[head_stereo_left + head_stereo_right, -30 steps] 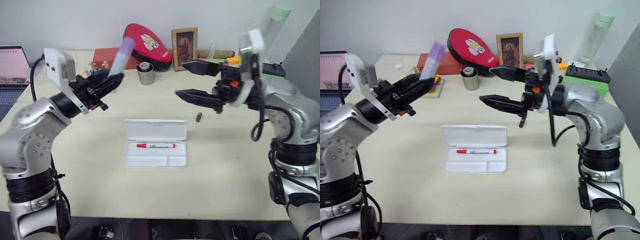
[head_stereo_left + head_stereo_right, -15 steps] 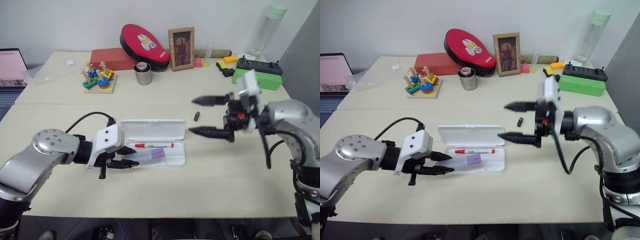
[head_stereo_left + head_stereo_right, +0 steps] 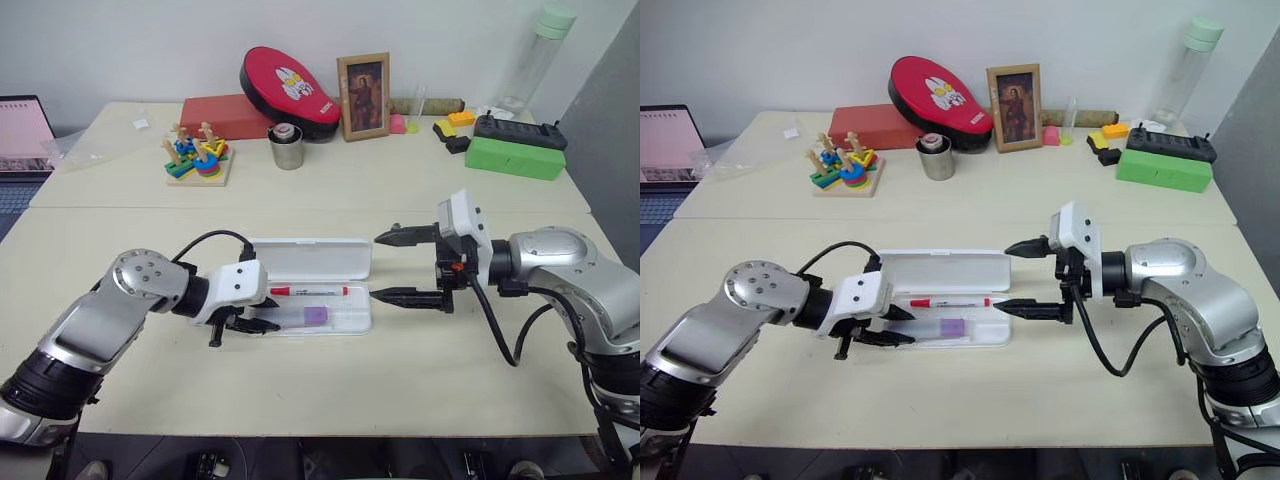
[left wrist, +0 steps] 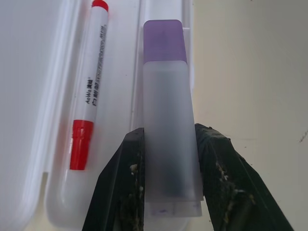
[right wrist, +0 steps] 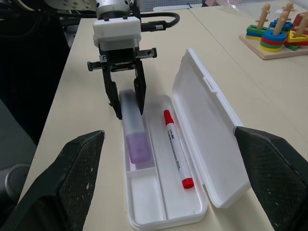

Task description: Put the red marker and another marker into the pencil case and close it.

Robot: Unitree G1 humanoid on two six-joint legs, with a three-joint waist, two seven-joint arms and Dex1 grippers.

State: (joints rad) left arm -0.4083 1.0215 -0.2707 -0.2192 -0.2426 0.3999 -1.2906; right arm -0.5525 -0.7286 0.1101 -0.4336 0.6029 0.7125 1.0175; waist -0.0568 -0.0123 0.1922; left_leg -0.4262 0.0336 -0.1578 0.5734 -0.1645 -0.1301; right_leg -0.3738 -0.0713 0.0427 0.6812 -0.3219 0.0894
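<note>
A: How do the hands stand?

B: The left gripper (image 3: 262,317) is clamped on the lilac marker (image 4: 167,115), its two black fingers (image 4: 120,185) pressing the barrel's flat sides near the tail end. The right gripper (image 3: 392,265) hangs spread wide with nothing between its fingers, just off the pencil case's right end.

A: Which way does the lilac marker point?

B: Its long axis runs along the length of the pencil case (image 3: 312,258), parallel to the table's front edge. The purple cap points away from the left gripper, toward the right gripper. It sits in the case's front compartment; whether it rests on the tray floor I cannot tell.

A: And the red marker?

B: The red marker (image 3: 311,291) lies flat in the rear compartment, next to the hinge, parallel to the lilac one. Its cap end points toward the left edge of the table, the smaller red tip toward the right.

A: A count?

B: Two markers, one case, with its lid standing open along the back. The tray has a long rear channel and a front channel split by a short divider, so three compartments.

A: Where on the table (image 3: 420,370)?

B: Near the middle, somewhat closer to the front edge than to the back.

A: Anything readable?

B: The red marker's barrel reads "AoWo", followed by small characters and fine print too small to read.
</note>
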